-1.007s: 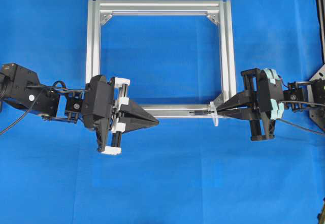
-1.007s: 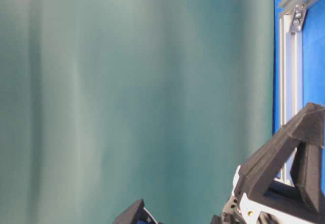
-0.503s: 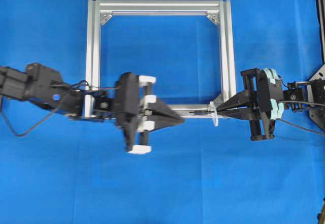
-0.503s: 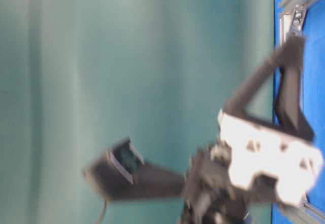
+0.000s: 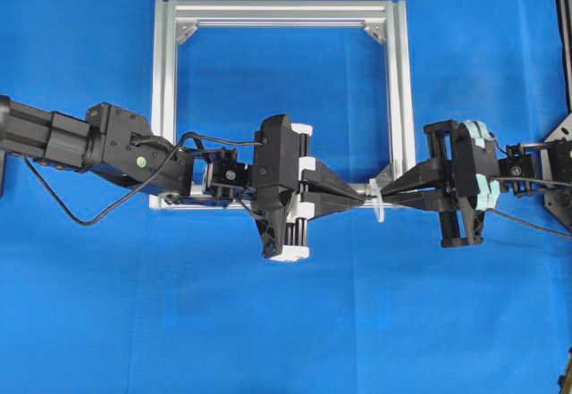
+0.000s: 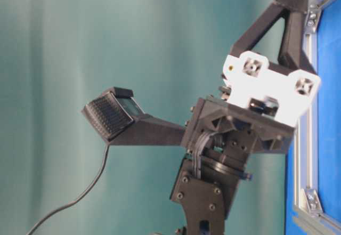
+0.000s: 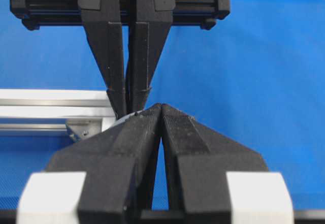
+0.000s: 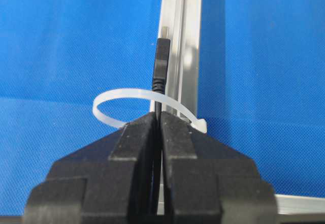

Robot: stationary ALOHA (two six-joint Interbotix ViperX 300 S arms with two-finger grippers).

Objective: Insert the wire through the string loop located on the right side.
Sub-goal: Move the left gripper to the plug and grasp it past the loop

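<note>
1. Overhead exterior view: a silver frame (image 5: 164,99) lies flat on a blue cloth (image 5: 286,322); the left gripper (image 5: 365,194) reaches in from the left along the frame's near rail, its fingers pressed together into one point and nothing visibly between them; the right gripper (image 5: 386,197) comes in from the right, tips together, at the frame's near right corner; the two points face each other, just apart; the white string loop (image 5: 379,205) hangs at that corner between them; the wire cannot be made out from this height.

2. Table-level exterior view: the left arm fills the middle and right against a green backdrop (image 6: 80,43); the frame (image 6: 311,139) runs down the right edge; the loop and wire are hidden.

3. Left wrist view: the left gripper (image 7: 161,108) is closed, the pads meeting at their tips with only a thin seam behind, holding nothing that shows; straight ahead the right gripper (image 7: 131,102) points back at it, also closed, nearly tip to tip; the frame's rail (image 7: 51,109) lies to the left.

4. Right wrist view: the right gripper (image 8: 158,116) is clamped on the wire (image 8: 161,69); the black plug with its metal tip stands out beyond the fingertips, beside the rail (image 8: 183,41); the string loop (image 8: 137,102) arcs around the wire just below the plug, so the plug is through it.
</note>
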